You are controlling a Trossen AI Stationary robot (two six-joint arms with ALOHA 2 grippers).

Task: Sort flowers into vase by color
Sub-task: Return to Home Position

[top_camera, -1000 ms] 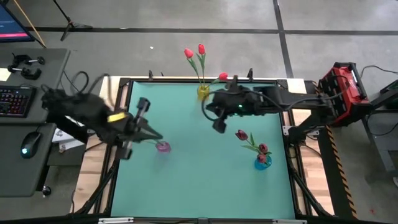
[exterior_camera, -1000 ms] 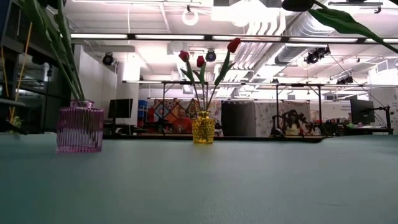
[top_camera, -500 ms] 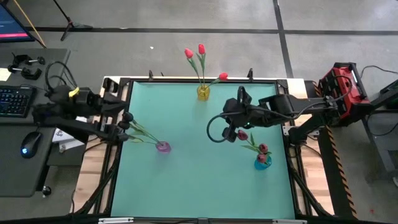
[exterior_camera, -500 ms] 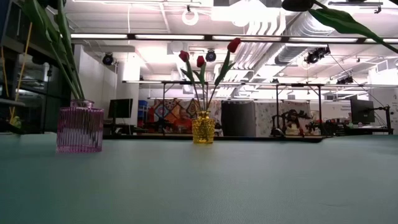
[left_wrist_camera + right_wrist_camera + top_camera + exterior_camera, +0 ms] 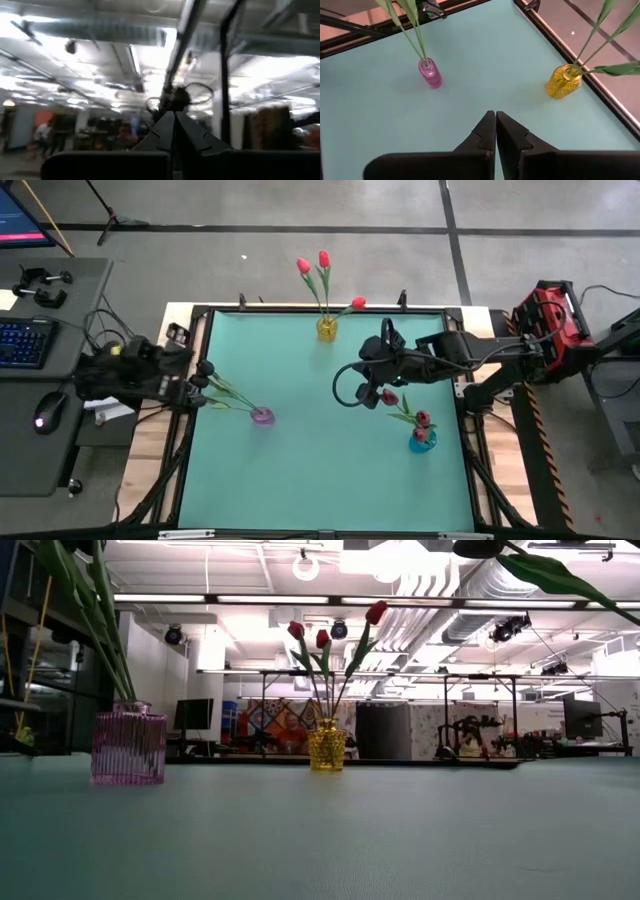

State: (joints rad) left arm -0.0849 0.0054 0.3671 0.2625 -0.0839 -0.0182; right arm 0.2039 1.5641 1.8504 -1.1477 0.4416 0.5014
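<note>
Teal table [image 5: 300,480]: your right gripper [image 5: 495,114], fingers together, empty, hung beside tulips [image 5: 422,418] in blue vase [image 5: 421,441]; retreat could snag them; left gripper [image 5: 175,114] likewise closed.

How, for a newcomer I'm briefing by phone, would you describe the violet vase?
On the teal table seen from above, go to its left half. A small violet vase stands there, green stems leaning toward the left edge. The yellow vase sits at the far edge and the blue vase on the right; only this one is pinkish-violet.
</note>
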